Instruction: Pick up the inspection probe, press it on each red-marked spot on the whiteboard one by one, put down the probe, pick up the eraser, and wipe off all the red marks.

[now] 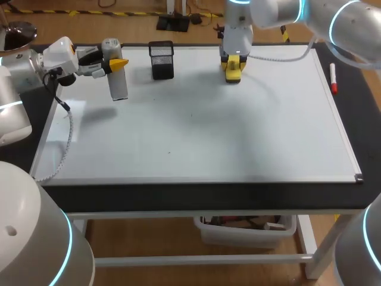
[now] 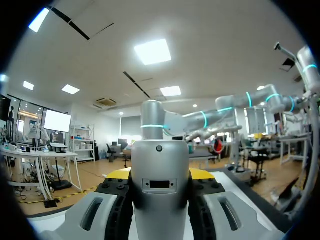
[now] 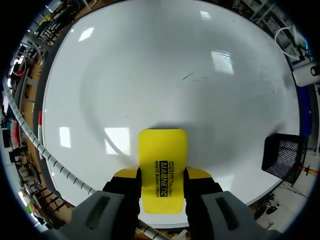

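Looks near done: no red marks seen on whiteboard [image 1: 208, 131], right gripper [image 3: 161, 175] jaws clamped on yellow eraser [image 3: 162, 160] far middle, left gripper [image 2: 160, 175] jaws gripping upright inspection probe [image 1: 119, 83] far left, not yet put down.

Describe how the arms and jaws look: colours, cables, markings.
The left arm and right arm are rounded silver-white tubes with glowing cyan rings at the joints. Jaws are grey and black with yellow tips. A white ribbed cable trails from the left wrist.
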Available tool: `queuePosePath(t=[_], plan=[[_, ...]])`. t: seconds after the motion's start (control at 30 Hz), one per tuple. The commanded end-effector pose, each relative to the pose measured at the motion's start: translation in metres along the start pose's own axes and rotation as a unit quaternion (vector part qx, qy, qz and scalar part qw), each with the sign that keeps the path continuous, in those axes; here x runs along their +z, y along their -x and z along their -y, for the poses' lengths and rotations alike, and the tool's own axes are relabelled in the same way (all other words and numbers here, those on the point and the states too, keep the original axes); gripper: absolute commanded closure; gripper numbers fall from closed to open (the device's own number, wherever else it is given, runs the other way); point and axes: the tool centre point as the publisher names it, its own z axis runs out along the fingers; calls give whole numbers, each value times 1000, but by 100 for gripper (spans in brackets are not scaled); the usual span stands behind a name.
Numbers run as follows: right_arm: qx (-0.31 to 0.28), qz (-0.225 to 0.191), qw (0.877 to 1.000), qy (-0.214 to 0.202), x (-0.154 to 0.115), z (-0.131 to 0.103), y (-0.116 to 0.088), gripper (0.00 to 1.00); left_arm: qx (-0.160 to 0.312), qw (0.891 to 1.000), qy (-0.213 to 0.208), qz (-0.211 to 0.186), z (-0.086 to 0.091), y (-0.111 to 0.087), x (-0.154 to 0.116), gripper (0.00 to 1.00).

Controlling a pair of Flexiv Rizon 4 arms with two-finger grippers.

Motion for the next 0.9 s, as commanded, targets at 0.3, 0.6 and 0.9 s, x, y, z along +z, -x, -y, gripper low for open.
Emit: queuePosePath(t=[0.3,0.6,0.9], plan=[[3,1,1000,16,-3,6,-2,0,1,1000,-1,0,0,0,0,100],[123,78,989,5,-31,3,-24,0,1,1000,-1,0,0,0,0,100],[347,170,922,16,-74,5,-77,0,1,1000,-1,0,0,0,0,100]])
